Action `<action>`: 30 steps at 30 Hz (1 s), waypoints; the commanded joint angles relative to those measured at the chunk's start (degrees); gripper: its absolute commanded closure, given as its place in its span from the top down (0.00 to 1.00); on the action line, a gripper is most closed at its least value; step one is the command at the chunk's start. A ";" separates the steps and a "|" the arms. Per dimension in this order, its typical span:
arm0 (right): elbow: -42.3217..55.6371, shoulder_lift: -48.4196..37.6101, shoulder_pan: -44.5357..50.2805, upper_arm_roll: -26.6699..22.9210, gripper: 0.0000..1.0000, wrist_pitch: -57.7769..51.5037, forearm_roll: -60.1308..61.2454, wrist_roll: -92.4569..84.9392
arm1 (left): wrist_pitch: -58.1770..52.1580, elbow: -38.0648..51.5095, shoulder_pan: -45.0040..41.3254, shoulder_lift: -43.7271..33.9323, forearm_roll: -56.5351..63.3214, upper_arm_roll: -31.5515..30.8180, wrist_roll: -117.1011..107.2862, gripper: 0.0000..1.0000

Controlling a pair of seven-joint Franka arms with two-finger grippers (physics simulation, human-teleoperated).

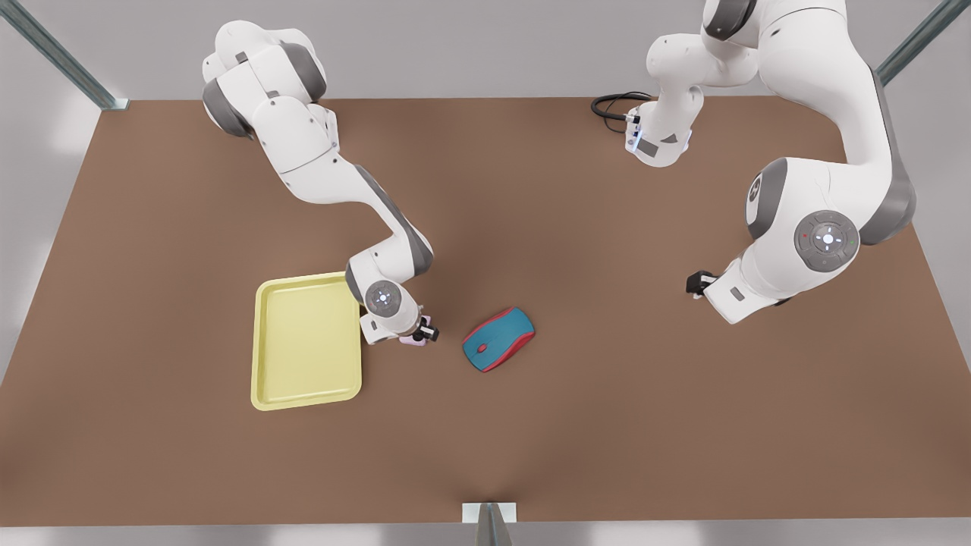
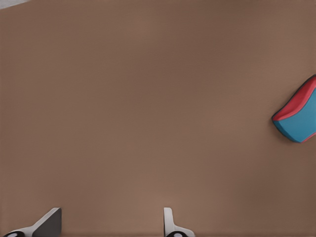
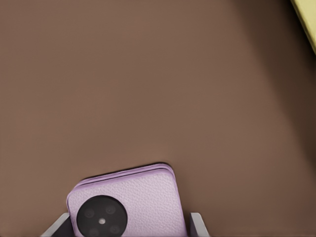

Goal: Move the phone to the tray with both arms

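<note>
Between the tray (image 1: pixel 306 341) and the mouse (image 1: pixel 498 339), the right gripper (image 1: pixel 425 331) has its jaws closed on the phone (image 1: pixel 414 340), one finger on each side of the pale pink body. The right wrist view shows why the grip sits that way: the phone (image 3: pixel 126 205) lies flat between the two grey fingertips (image 3: pixel 196 223), lens cluster up, so the narrow edges are what the jaws can pinch. A corner of the tray (image 3: pixel 307 17) shows pale yellow in that same view, so the drop-off place is close. Whether the phone is off the brown surface (image 1: pixel 531 197) or resting on it, I cannot tell.

Relative to the tray, the phone is just beside the edge that faces the mouse and outside the rim; nothing lies in the tray. I judge the carry nearly finished: a short move across the rim and a release remain. The raised rim is the hazard, since a low phone could catch on it.

Well away from the tray, beyond the mouse toward the front view's right, the left gripper (image 1: pixel 696 283) waits with its jaws parted and nothing between them. Its wrist view shows the two fingertips (image 2: pixel 169 222) apart over bare surface, with one end of the mouse (image 2: pixel 298 116) off to the side. Standing clear there, it keeps out of the right arm's path to the tray.
</note>
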 commanded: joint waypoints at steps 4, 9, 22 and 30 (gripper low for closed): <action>-0.19 0.24 0.02 -0.02 0.84 0.82 -0.34 2.10 | 0.07 0.03 0.00 0.02 0.03 -0.01 -0.13 1.00; -0.10 0.07 0.02 -0.02 0.72 0.65 -0.34 1.57 | 0.07 0.03 0.00 0.11 0.03 -0.01 -0.13 1.00; -16.45 -16.02 -10.44 -6.25 0.69 -4.63 -0.25 -32.00 | -0.02 0.12 0.00 0.02 0.03 -0.01 -0.66 1.00; -18.21 -15.31 -15.01 -9.42 1.00 -3.66 0.36 -44.22 | -0.02 0.12 -0.09 0.02 0.03 -0.01 -0.66 1.00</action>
